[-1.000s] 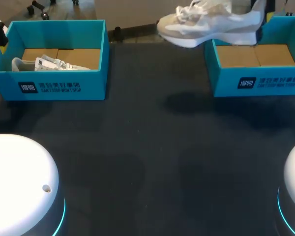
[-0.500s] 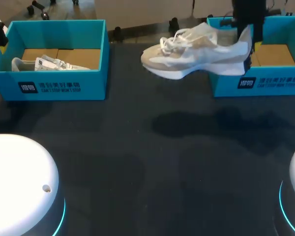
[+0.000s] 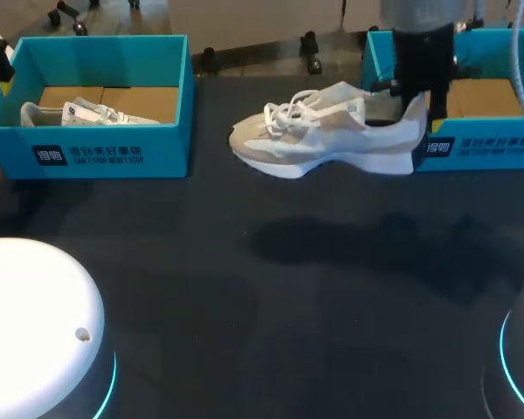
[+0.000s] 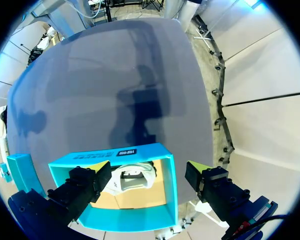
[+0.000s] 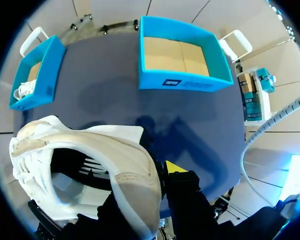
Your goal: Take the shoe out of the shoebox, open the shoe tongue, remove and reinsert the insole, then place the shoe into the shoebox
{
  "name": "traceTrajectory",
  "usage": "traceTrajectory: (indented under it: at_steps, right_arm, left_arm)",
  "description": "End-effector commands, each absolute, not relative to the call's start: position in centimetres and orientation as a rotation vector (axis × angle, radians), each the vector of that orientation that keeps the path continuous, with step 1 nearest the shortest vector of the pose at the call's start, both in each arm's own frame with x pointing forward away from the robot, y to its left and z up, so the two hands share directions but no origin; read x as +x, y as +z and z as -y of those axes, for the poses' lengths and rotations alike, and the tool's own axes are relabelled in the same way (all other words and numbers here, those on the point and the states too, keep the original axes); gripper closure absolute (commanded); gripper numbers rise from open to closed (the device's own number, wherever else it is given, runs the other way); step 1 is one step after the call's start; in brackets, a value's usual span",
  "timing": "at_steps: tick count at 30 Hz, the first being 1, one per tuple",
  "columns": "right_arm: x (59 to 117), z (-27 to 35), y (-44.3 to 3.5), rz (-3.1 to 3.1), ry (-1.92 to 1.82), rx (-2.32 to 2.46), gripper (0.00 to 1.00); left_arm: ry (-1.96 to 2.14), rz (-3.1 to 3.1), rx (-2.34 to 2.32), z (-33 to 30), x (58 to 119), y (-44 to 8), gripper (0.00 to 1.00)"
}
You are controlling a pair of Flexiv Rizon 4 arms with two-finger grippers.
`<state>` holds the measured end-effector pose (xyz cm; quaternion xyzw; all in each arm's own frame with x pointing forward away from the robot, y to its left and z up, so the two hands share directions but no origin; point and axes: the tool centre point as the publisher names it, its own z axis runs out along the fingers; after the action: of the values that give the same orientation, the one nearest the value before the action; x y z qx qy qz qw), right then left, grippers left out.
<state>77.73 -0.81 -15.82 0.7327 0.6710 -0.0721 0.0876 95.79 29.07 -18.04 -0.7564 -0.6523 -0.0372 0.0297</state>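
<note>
Shoe hangs clear of the table, clamped at the heel by the right gripper; long axis runs along the far edge, toe toward the left, heel just before the right shoebox; left gripper, fingers wide, hovers over the far-left shoebox, well apart; set-down likely falls to the right arm.

Dark table, second blue box with another white shoe

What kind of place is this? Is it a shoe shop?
Probably a robot test lab, not a shop: the right arm holds a white shoe in its jaws above a dark table, between the left shoebox and right shoebox.
</note>
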Motion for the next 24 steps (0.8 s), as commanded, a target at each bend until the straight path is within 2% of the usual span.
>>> traceTrajectory:
  at_steps: [1, 7, 24]
  right_arm:
    - [76.7, 0.7, -17.6, -1.998, -0.15, 2.177, 1.0]
    - [75.5, -0.2, -19.5, -2.019, -0.155, 2.189, 1.0]
    - [75.5, -0.2, -19.5, -2.019, -0.155, 2.189, 1.0]
  left_arm:
    - [-0.119, 2.011, -2.333, -29.1, 95.7, -18.0, 0.0]
    - [-0.119, 2.011, -2.333, -29.1, 95.7, -18.0, 0.0]
    - [-0.119, 2.011, -2.333, -29.1, 95.7, -18.0, 0.0]
